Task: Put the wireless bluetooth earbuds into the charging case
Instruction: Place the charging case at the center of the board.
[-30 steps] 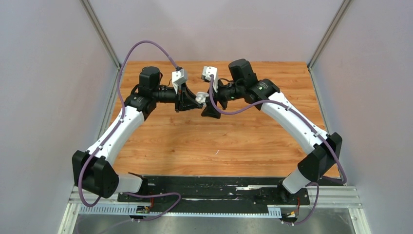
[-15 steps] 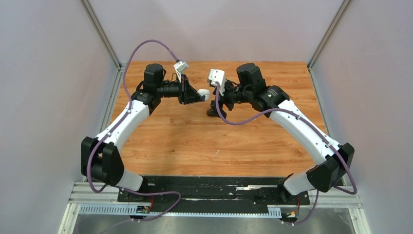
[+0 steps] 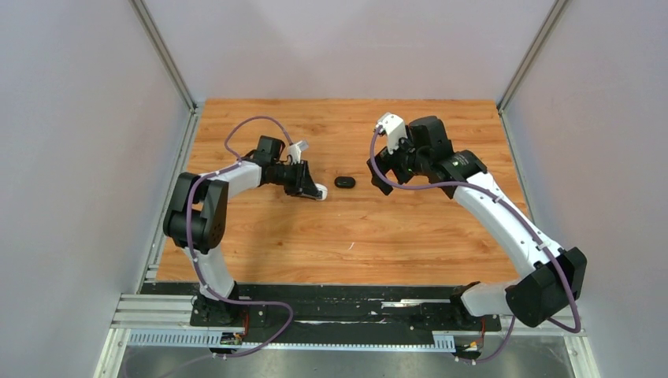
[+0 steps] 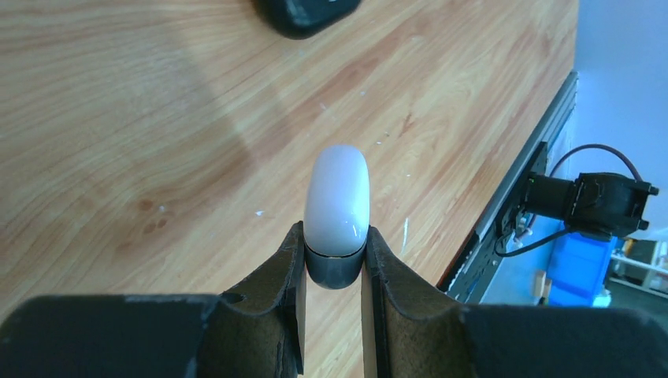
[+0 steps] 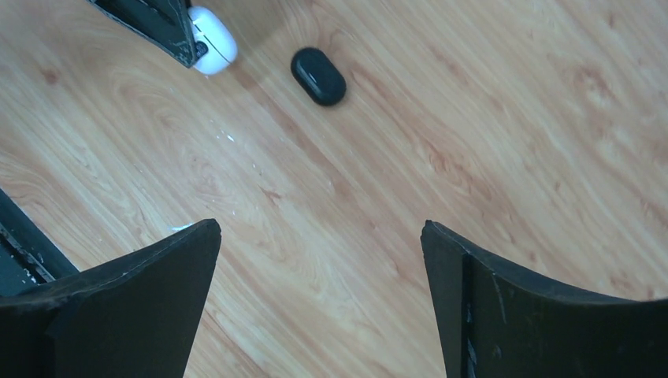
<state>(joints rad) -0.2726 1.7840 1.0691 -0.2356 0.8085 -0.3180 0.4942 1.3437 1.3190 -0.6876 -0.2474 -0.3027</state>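
Wooden table (image 3: 441, 236), seen from above. We see the right gripper (image 5: 319, 228) spread wide and empty over the boards. The left gripper (image 4: 333, 233) pinches the white charging case (image 4: 337, 193) by its lower end, low over the table and near a black oval object (image 3: 344, 182).

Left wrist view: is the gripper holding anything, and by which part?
Yes: the left gripper is shut on a glossy white rounded piece, jaws pinching its grey lower end; the white end sticks out beyond them.
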